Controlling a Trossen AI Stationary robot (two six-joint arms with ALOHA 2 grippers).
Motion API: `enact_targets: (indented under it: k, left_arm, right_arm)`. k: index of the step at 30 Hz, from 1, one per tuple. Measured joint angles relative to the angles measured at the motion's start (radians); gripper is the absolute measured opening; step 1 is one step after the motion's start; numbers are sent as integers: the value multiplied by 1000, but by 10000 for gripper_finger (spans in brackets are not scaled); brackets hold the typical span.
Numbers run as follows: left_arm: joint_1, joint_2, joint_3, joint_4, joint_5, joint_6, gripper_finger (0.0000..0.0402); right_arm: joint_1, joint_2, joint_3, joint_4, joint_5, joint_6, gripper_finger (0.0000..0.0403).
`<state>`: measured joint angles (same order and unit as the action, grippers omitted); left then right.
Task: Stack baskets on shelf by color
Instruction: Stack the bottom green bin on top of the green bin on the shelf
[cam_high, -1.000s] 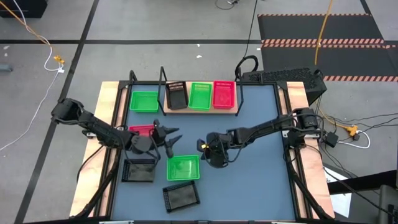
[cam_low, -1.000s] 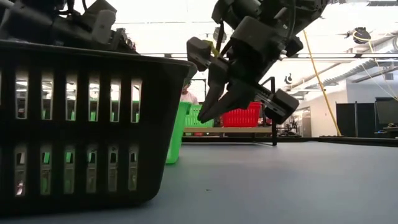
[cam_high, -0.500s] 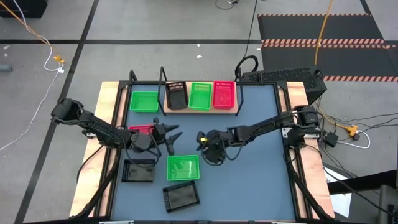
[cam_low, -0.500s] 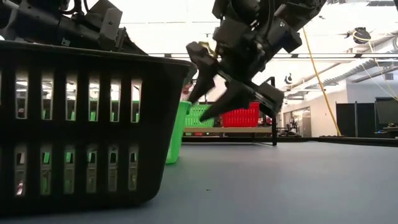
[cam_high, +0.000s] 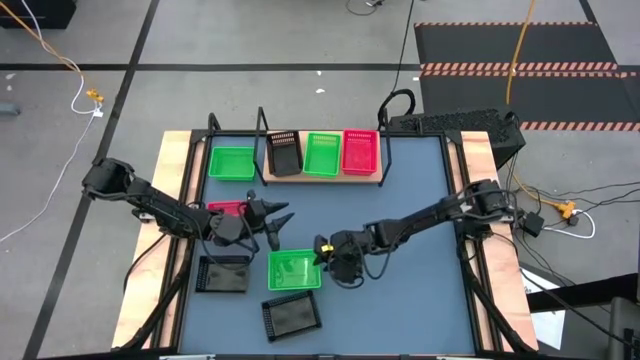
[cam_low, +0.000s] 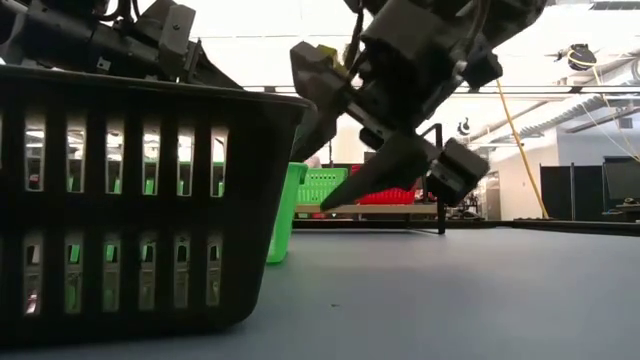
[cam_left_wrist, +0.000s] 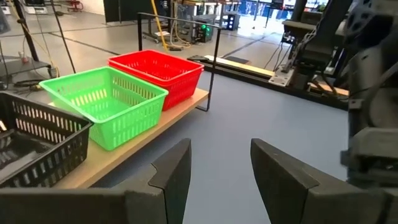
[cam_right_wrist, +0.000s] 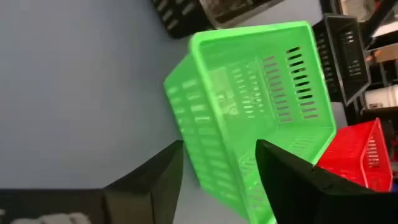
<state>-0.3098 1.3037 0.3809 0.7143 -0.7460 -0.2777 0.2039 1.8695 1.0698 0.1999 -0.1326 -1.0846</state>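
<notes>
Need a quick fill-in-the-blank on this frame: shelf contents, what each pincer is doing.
1. The shelf holds ____ baskets in a row.
2. The right pincer is open at the rim of a loose ____ basket.
3. On the shelf, the green basket sits between the black basket and the ____ one.
4. The left pincer is open and holds ____.

Missing words: three; green; red; nothing
</notes>
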Motion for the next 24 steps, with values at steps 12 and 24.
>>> enact_targets:
  k: [12,24]
  left_arm:
    - [18,-4,0,-2,-1,82,168]
    - [77,-242,0,1,-238,490,168]
  right_arm:
    - [-27,-5,-1,-52,4,27,22]
    - [-74,-299,0,-204,358,211,6]
